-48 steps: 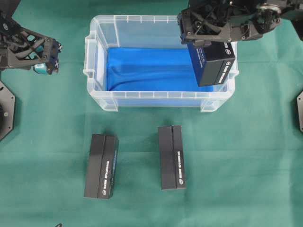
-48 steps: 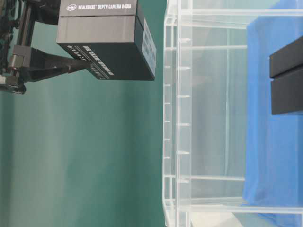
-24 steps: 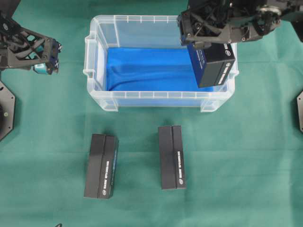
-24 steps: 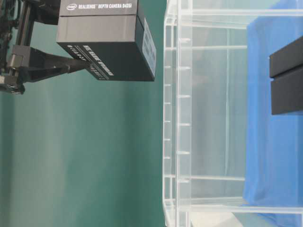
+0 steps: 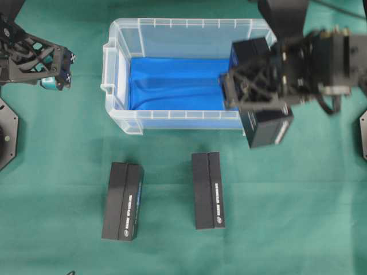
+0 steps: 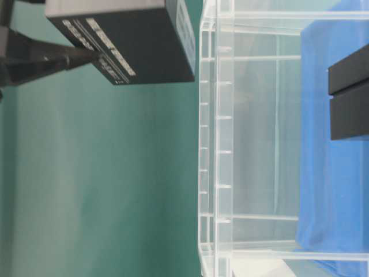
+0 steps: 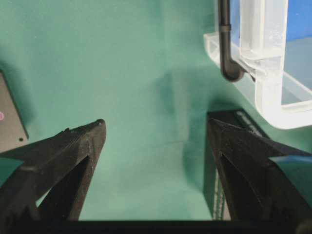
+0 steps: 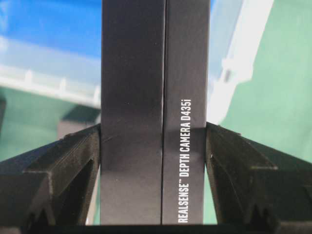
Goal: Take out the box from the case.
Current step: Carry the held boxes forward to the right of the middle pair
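Observation:
The case (image 5: 114,86) is a clear plastic tub with a blue cloth (image 5: 172,83) on its bottom, standing at the back middle of the table. My right gripper (image 5: 259,109) is shut on a black box (image 5: 267,130) with white lettering, which hangs end-down over the case's front right corner. In the right wrist view the box (image 8: 131,97) fills the gap between both fingers (image 8: 73,161). The table-level view shows the box (image 6: 132,40) clear above the case rim (image 6: 209,115). My left gripper (image 5: 57,73) hangs open at the far left, with only green cloth between its fingertips (image 7: 92,141).
Two more black boxes lie on the green cloth in front of the case, one at left (image 5: 122,200) and one in the middle (image 5: 208,190). A case corner (image 7: 263,73) and a black box (image 7: 214,165) show beside my left gripper's right finger.
My right gripper has carried the box from over the case's right end forward to its front right corner. The left arm has not moved.

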